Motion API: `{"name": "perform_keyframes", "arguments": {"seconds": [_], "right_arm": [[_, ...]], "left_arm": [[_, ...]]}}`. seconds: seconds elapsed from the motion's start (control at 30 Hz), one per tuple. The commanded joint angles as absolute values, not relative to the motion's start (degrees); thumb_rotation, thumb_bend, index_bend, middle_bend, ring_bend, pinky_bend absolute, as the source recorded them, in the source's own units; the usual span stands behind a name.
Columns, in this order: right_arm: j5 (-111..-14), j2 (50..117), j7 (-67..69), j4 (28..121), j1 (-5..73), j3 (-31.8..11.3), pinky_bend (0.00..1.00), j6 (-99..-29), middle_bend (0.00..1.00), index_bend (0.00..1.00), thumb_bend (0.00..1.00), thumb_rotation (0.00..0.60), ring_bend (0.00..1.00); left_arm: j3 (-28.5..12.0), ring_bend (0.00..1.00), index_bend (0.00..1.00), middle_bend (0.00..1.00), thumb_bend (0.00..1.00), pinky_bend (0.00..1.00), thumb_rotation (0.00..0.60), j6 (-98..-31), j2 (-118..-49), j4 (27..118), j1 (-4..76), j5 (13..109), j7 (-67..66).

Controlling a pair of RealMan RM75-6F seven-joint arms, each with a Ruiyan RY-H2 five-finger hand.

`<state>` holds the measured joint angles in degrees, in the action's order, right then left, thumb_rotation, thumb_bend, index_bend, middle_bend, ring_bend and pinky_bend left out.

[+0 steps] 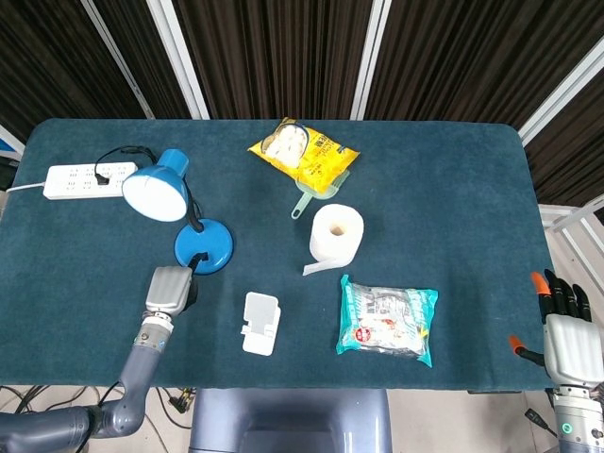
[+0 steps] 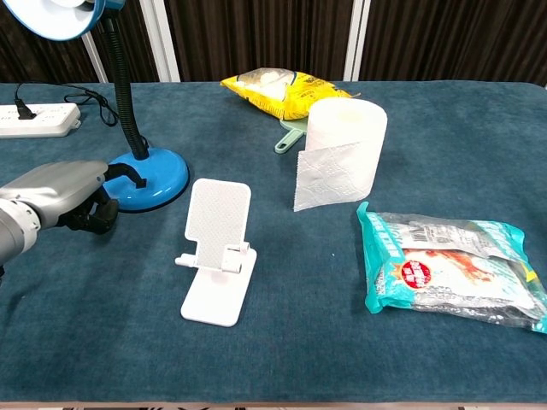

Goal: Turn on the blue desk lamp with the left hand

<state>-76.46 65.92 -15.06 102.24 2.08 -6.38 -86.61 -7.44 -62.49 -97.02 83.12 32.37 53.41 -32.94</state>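
Observation:
The blue desk lamp (image 1: 159, 186) stands at the left of the table, its round base (image 1: 205, 245) (image 2: 154, 178) on the cloth and its shade (image 2: 53, 15) facing down toward me. My left hand (image 1: 168, 287) (image 2: 58, 196) lies just in front of the base with fingers curled in and one dark fingertip reaching onto the base's near edge by the small black switch (image 2: 139, 182). It holds nothing. My right hand (image 1: 564, 326) hangs past the table's right front corner, fingers apart and empty.
A white power strip (image 1: 83, 179) with the lamp's plug lies at the far left. A white phone stand (image 2: 217, 248), a paper roll (image 2: 340, 152), a teal snack pack (image 2: 449, 269), a yellow snack bag (image 1: 304, 154) and a green scoop (image 1: 310, 196) fill the middle.

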Motion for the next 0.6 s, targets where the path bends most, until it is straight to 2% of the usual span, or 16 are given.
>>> {"name": "perform_keyframes", "arguments": {"seconds": [0.03, 0.37, 0.6], "right_arm": [[-76.41, 65.90, -15.00, 102.24, 2.10, -6.41, 0.04, -86.59, 0.02, 0.06, 0.25, 0.600, 0.06], [-76.61, 65.86, -15.12, 102.41, 2.07, -6.34, 0.04, -86.73, 0.02, 0.06, 0.25, 0.600, 0.06], [-76.53, 66.06, -15.22, 102.16, 2.16, -6.27, 0.04, -86.51, 0.02, 0.06, 0.25, 0.600, 0.06]], "left_arm": [[-7.15, 0.78, 0.34, 0.80, 0.66, 0.91, 0.600, -62.71, -97.32, 82.84, 32.51, 53.60, -33.44], [-6.41, 0.78, 0.46, 0.80, 0.66, 0.91, 0.600, -63.14, -97.85, 82.56, 32.74, 53.69, -35.01], [-6.03, 0.78, 0.48, 0.81, 0.66, 0.91, 0.600, -63.57, -97.68, 82.58, 32.65, 54.14, -35.42]]}}
